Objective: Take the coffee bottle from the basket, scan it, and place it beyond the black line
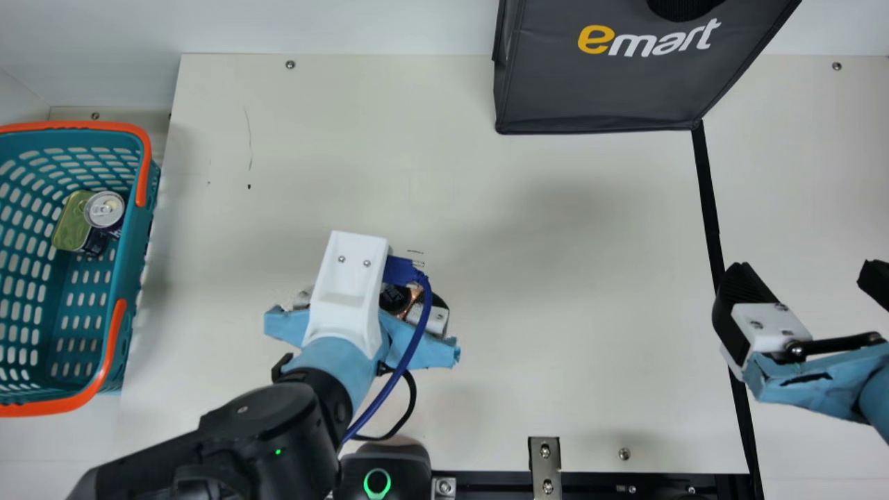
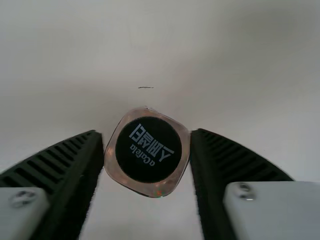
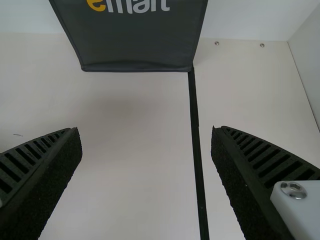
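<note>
Coffee bottle, rounded-square clear body, round black top [image 2: 148, 150]: held between the ribbed fingers of the left end effector [image 2: 146, 134], closed to its width, over the mid-left tabletop [image 1: 555, 312]. Handling (judged): stiff, fairly light, smooth enough to slip; contents may slosh. Best hold: opposed sides below the top (a hard squeeze could dent it). Whether the base touches down, cannot tell.

Surface: cream, smooth, crossed by a black tape line [image 1: 710, 208]. Right end effector [image 3: 146, 145]: wide apart, nothing held, near the line.

Room: teal slatted basket [image 1: 142, 229] at left, dark grey bag [image 1: 597, 90] towards the white wall [image 1: 347, 28].
</note>
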Controlling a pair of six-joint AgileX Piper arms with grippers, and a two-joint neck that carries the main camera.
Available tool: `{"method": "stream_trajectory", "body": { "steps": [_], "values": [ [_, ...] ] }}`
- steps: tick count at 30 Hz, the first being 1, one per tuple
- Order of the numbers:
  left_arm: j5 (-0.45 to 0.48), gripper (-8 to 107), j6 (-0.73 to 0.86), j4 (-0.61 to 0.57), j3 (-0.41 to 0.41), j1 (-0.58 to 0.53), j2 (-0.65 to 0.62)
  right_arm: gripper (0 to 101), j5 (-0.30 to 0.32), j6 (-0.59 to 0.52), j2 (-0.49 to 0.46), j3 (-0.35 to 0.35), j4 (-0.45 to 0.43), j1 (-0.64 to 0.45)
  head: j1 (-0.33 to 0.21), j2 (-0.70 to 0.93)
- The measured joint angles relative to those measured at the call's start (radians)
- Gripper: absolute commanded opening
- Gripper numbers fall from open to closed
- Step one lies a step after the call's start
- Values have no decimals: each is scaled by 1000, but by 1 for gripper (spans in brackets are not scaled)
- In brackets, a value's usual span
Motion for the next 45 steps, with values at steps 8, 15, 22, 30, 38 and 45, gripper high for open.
{"method": "stream_trajectory", "body": {
  "steps": [8, 15, 22, 30, 38, 45],
  "values": [
    [-36, 10, 22, 0, 4, 28, 6, 91, 0, 0, 0, 0, 0, 0, 0, 0],
    [-76, 10, 107, 12, 30, 56, -32, 91, 0, 0, 0, 0, 0, 0, 0, 0],
    [-134, 10, 249, -16, 77, 103, -96, 91, 1, 0, 0, 0, 0, 0, 0, 0],
    [-213, 10, 470, -81, 126, 157, -167, 91, 1, 0, 0, 0, 0, 0, 0, 0],
    [-285, 10, 719, -194, 145, 205, -210, 91, 1, 0, 0, 0, 0, 0, 0, 0],
    [-314, 10, 933, -321, 143, 254, -229, 91, 1, 0, 0, 0, 0, 0, 0, 0]
  ]
}}
